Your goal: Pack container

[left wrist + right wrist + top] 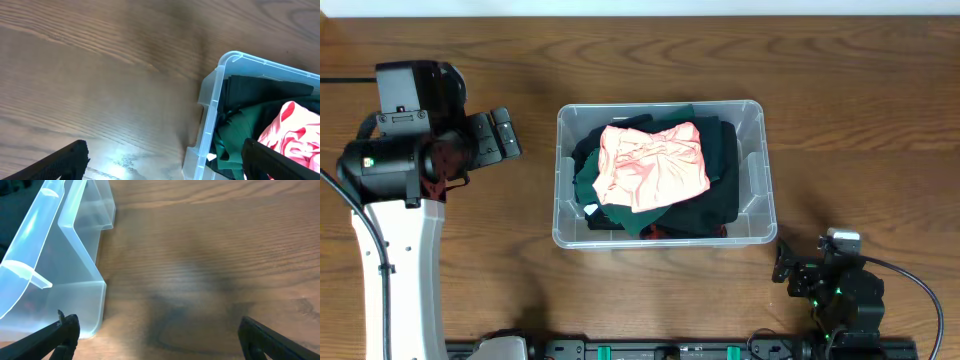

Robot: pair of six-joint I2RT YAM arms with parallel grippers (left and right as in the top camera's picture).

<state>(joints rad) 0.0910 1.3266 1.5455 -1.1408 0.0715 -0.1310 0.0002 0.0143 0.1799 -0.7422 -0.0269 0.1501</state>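
The clear plastic container (752,118) stands at the table's middle. It holds dark green and black garments with a pink garment (652,162) on top. My left gripper (503,134) is open and empty, left of the container and apart from it. In the left wrist view the container's corner (212,95) shows between the open fingers and the pink garment (295,131) behind the right finger. My right gripper (786,264) is open and empty, near the container's front right corner. The right wrist view shows the container wall (75,245) to the left of its open fingers (160,337).
The wooden table (860,110) lies bare around the container. The left arm's white link (400,270) runs along the table's left side. The right arm's base and cable (845,300) sit at the front right edge.
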